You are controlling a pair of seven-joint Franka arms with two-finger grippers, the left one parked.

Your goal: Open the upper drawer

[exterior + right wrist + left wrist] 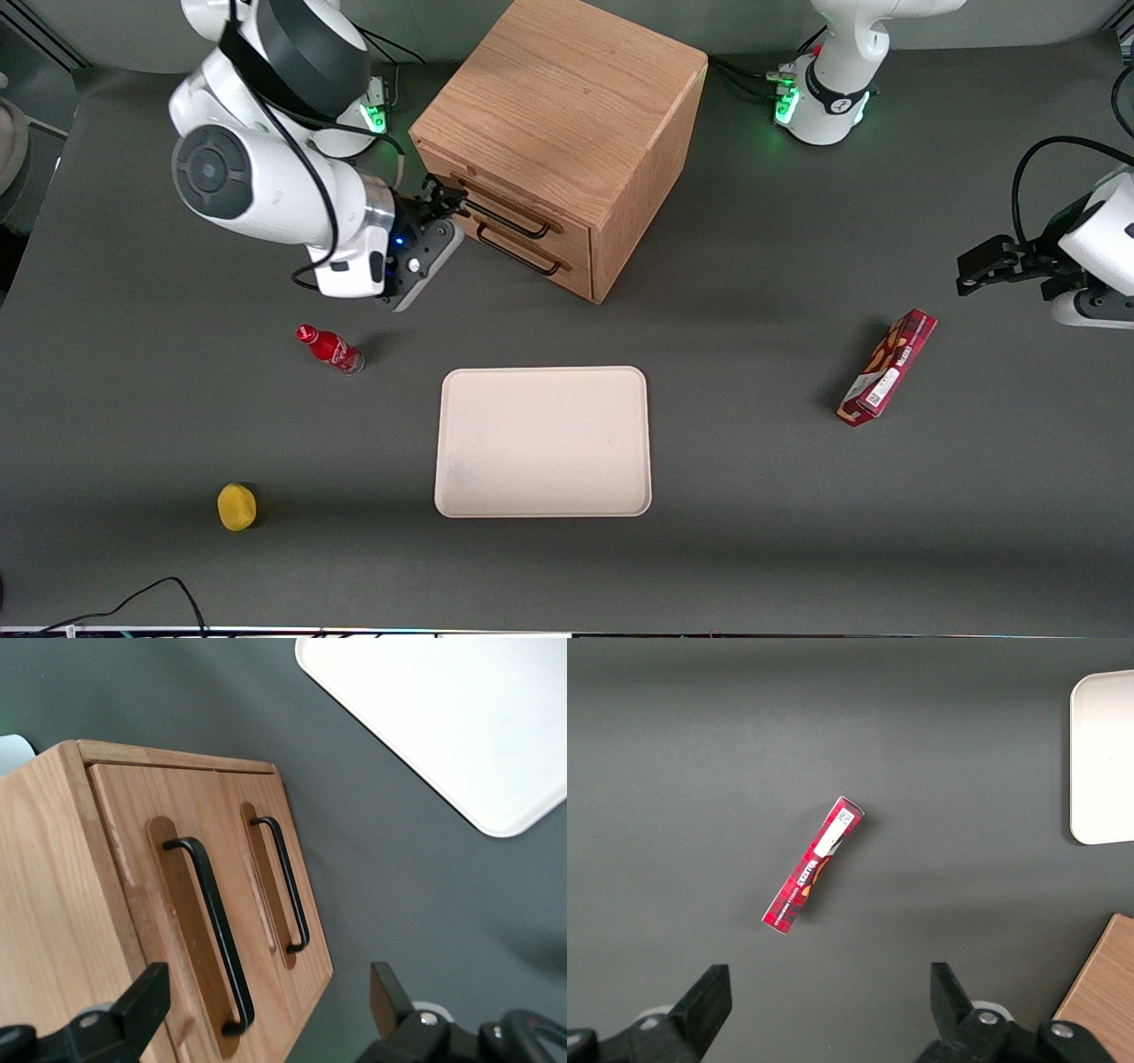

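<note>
Oak-grained upper drawer (523, 215) flush in cube cabinet (567, 124), black wire handle (213, 930), gripper (446, 202) spread wide before it

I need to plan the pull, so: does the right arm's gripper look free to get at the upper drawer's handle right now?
Probably yes. The gripper is open in front of the upper drawer, by one end of its handle, with nothing between them.

The upper drawer (509, 208) is light oak with a black handle (213, 930); the black gripper (447, 202) is beside it. The tray (543, 441) is cream, the bottle (330, 348) red, the table (753, 496) dark grey.
</note>
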